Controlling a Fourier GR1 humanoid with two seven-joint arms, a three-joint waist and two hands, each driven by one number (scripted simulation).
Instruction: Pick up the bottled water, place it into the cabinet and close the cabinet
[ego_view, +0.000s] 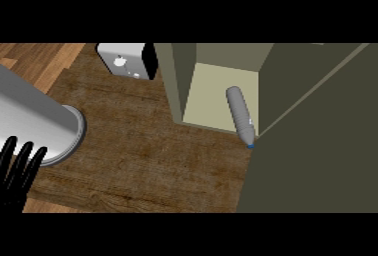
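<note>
Nearest to the robot, at the low left edge of the view, the left hand (18, 172) showed only as black fingers pointing up. They were straight and held nothing. The hand was resting there. The right hand was not in the view at all.

Just past the hand lay a big shiny metal tube (37, 125), slanting in from the left edge. Under it was the brown wooden counter (148, 160).

Farther along was the cabinet (177, 80), with a pale floor inside. Its dark door (317, 150) stood open and filled the right side of the view. The bottled water (240, 115) lay on its side in the cabinet. Its blue cap pointed toward the robot and sat right at the front edge, just beside the door. No hand was touching it.

The bottle looked smooth and round, so it would likely roll and might slip. If full, it would feel a bit heavy, and its thin sides might squash when squeezed. The middle of its body looked like the best place to hold it.

Farthest away, at the top, stood a small white and black box (129, 60) on the counter.

The door looked like the job left to do.
</note>
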